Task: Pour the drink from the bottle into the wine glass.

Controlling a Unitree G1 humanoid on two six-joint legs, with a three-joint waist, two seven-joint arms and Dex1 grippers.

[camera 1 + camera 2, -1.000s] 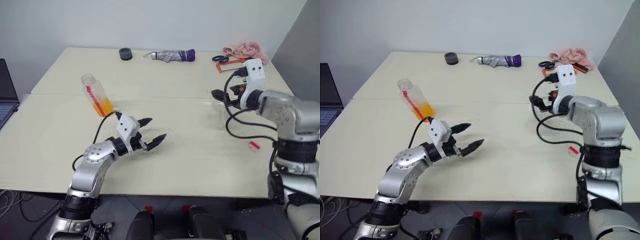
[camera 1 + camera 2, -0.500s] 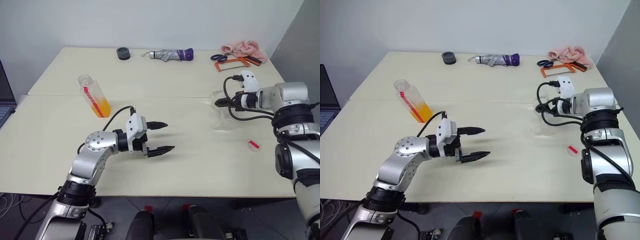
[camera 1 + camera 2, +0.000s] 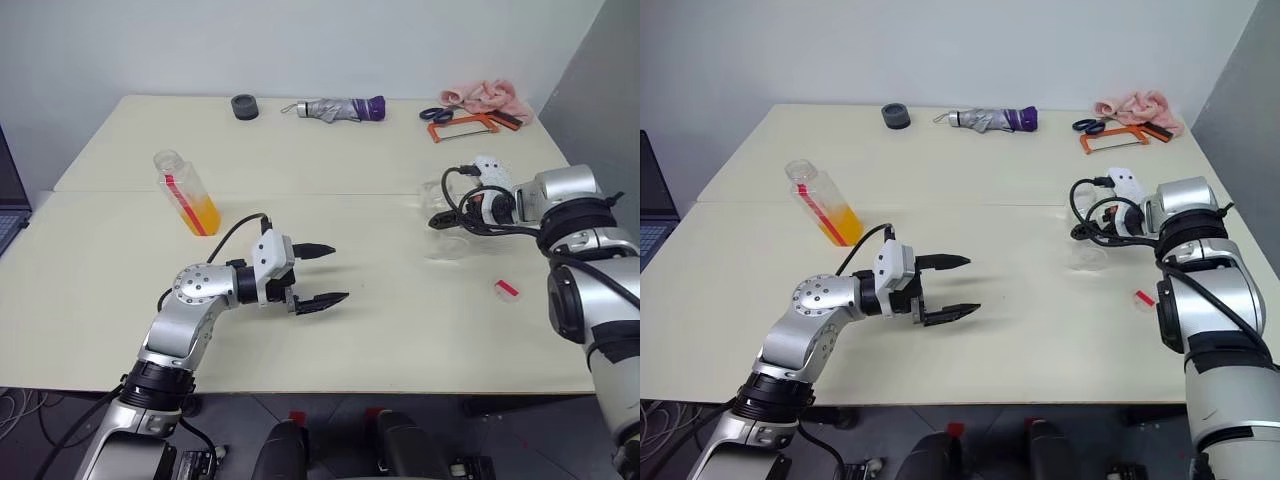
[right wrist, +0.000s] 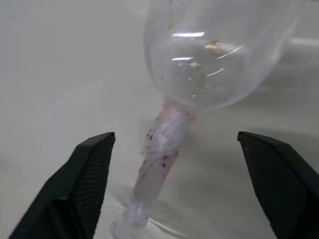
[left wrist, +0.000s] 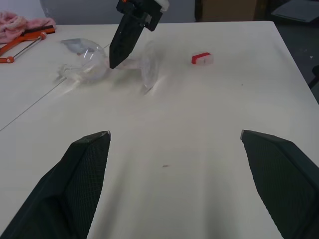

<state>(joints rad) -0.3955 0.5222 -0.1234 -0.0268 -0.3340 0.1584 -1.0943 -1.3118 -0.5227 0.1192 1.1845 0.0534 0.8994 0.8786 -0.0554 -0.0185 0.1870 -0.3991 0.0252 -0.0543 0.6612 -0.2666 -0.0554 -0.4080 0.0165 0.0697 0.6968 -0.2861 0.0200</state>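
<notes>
Right wrist view shows the wine glass (image 4: 219,55) lying on its side on the table (image 3: 380,300), stem between the right gripper (image 4: 174,144)'s parted fingers: thin, brittle and slick, it looks best taken at the stem. The left gripper (image 3: 322,274) hangs level, jaws wide and empty, with the bottle (image 3: 187,192) upright nearby.

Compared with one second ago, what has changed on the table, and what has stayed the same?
The right gripper has come down from above the table to the wine glass, which lies on its side; its jaws now straddle the stem but have not closed on it. The left gripper has turned toward the right, jaws open. The bottle, the red cap and the wine glass kept their places.
</notes>
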